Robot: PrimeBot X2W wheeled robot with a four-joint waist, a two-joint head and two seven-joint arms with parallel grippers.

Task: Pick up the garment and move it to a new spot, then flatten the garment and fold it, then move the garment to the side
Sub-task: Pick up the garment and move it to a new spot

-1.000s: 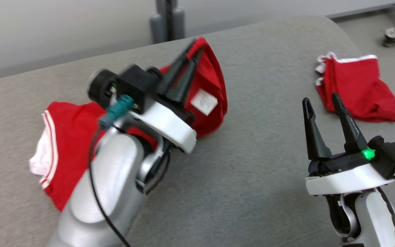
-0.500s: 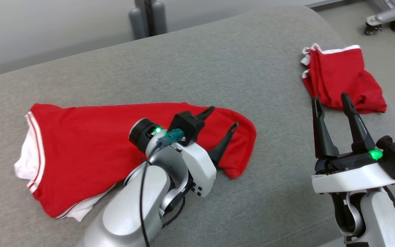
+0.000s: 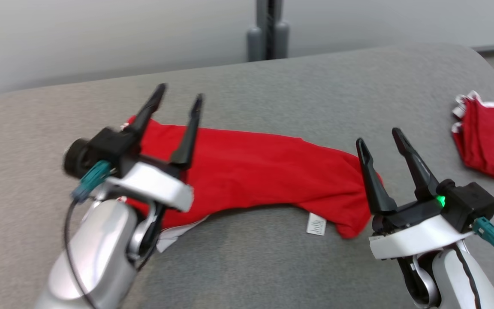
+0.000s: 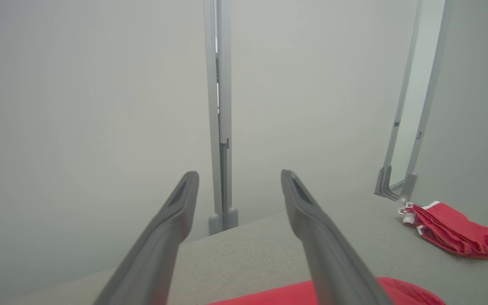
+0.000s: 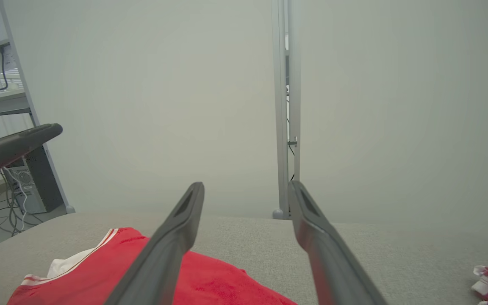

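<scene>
The garment [image 3: 255, 171] is red with white trim and lies folded lengthwise as a long band across the grey surface, a white label [image 3: 316, 224] at its near right edge. My left gripper [image 3: 179, 96] stands open above the band's left end, holding nothing. My right gripper [image 3: 380, 136] is open too, raised by the band's right end. In the left wrist view my gripper [image 4: 239, 177] points over a strip of the garment [image 4: 286, 294]. Seen from the right wrist, the gripper [image 5: 246, 188] hangs above the garment [image 5: 210, 284] and its white-striped hem.
A second red garment with white trim [image 3: 491, 146] lies bunched at the far right of the grey padded surface [image 3: 272, 94], also in the left wrist view [image 4: 451, 231]. A grey post [image 3: 268, 34] stands behind the surface's far edge. Desk legs and cables [image 5: 15, 190] are off to the left.
My left gripper let go of the garment, opened, and moved back to the left. The garment now lies as a long folded band. The head camera has shifted.
</scene>
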